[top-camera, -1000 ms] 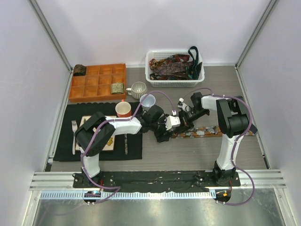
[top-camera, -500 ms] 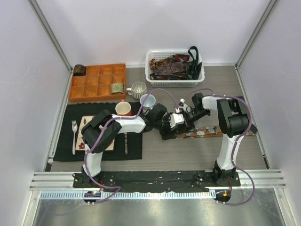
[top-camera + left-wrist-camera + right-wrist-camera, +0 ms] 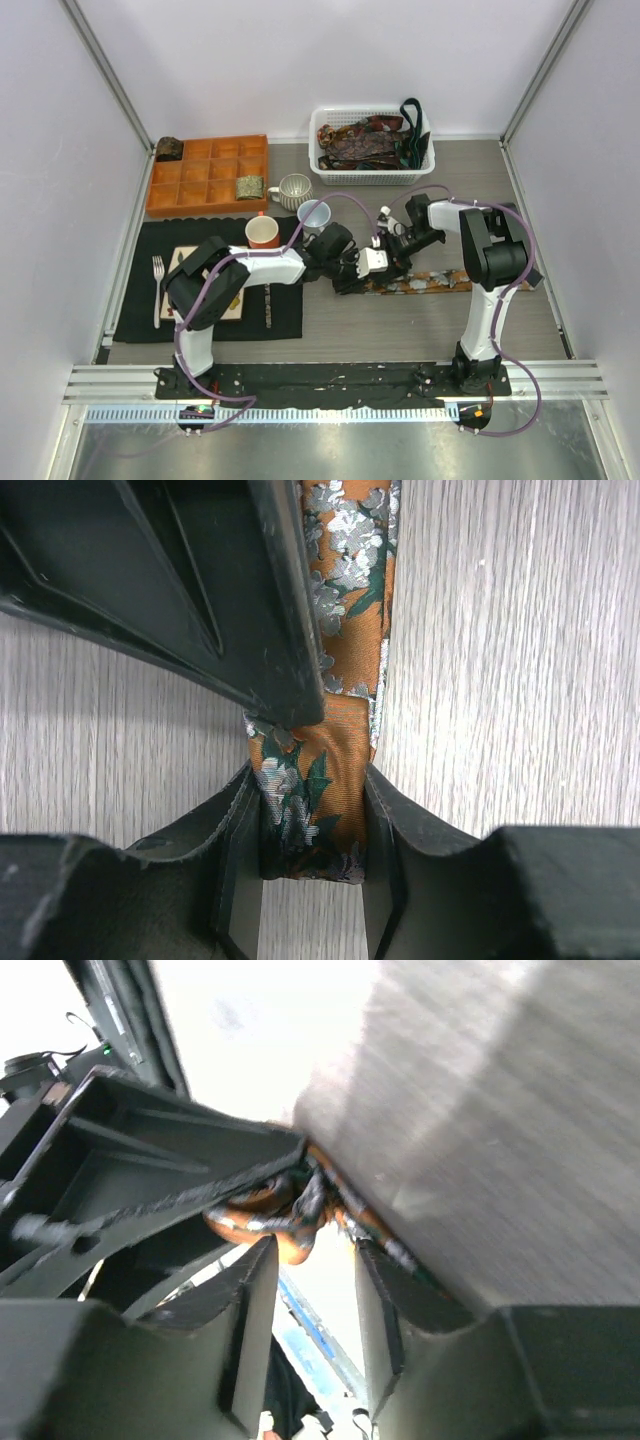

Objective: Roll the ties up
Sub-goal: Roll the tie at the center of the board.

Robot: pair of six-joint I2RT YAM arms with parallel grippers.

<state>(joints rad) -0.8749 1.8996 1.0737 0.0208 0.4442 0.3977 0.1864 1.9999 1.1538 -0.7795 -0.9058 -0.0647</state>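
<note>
The rust-orange fabric necktie with grey-and-green flowers (image 3: 430, 282) lies flat along the grey wood-grain table (image 3: 400, 335). Its end toward the left arm is turned over into the first fold of a coil, where your two arms meet. To roll it well, get that fold tight and square to the strip, with its edges lined up, before you make each turn. Let the free length lie straight so it feeds in without twisting. Your left claw (image 3: 312, 780) is narrowed onto the folded end, a finger pressed against each edge, so it has the necktie. Your right claw (image 3: 312, 1250) stands part open, with the orange fold just beyond its fingertips, and it appears to grip nothing.
</note>
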